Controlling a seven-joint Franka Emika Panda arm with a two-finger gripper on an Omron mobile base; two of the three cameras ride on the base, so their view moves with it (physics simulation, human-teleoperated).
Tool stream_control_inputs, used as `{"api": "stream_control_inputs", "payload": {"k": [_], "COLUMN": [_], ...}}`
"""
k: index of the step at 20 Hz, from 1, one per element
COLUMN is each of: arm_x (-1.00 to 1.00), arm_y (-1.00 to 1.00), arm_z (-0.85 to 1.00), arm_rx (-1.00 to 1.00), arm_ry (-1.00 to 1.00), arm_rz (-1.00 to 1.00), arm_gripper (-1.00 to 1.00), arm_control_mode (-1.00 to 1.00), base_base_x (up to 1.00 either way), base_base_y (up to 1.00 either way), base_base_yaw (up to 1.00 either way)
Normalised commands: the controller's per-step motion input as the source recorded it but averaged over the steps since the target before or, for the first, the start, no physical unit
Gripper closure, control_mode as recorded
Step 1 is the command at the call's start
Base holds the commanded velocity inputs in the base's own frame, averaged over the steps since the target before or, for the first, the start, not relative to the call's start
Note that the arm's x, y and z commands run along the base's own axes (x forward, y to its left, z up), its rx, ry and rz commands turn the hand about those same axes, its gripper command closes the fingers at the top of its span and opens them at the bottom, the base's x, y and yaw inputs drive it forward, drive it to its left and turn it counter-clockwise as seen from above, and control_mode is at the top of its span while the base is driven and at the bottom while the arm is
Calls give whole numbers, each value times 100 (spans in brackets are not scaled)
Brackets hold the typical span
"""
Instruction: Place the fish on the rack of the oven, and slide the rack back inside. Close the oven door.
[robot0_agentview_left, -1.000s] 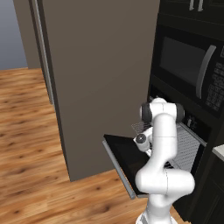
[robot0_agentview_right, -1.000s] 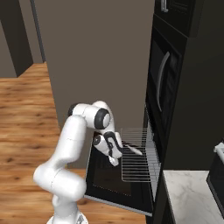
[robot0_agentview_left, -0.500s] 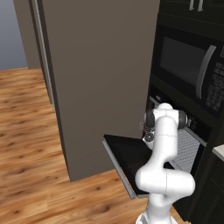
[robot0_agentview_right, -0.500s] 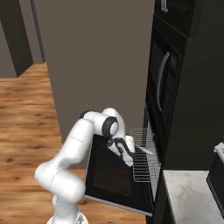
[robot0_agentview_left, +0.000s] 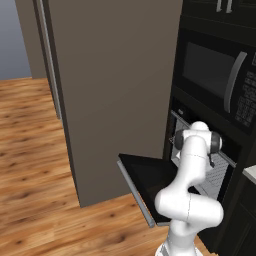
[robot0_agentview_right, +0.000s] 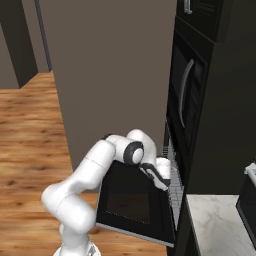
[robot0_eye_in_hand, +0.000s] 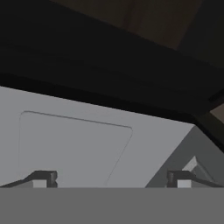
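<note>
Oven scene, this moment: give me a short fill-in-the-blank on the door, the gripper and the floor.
1. The oven door hangs ____, its glass facing up.
2. The fingers of the gripper stand wide ____, holding nothing.
3. The floor is made of ____ planks.

Missing words: open; apart; wooden

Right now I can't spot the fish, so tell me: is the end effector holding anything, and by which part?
Nothing is held. The end effector is open, its fingertips wide apart with only the oven's grey interior between them.
</note>
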Motion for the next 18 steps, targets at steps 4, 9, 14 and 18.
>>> {"api": "stream_control_inputs", "payload": {"k": [4,9,14,18], "arm_x": [-7,-47,-73,-72], "arm_y": [-14,70,100,100], "arm_z": [26,23,0,16], "arm_rx": [0,0,-2,0], "arm_ry": [-3,-1,-9,-25], "arm_rz": [0,5,7,2], "arm_gripper": [-100,-100,-100,-100], "arm_control_mode": [-100,-100,-100,-100], "base_base_x": [0,0,0,0], "base_base_y": [0,0,0,0], "base_base_yaw": [0,0,0,0]}}
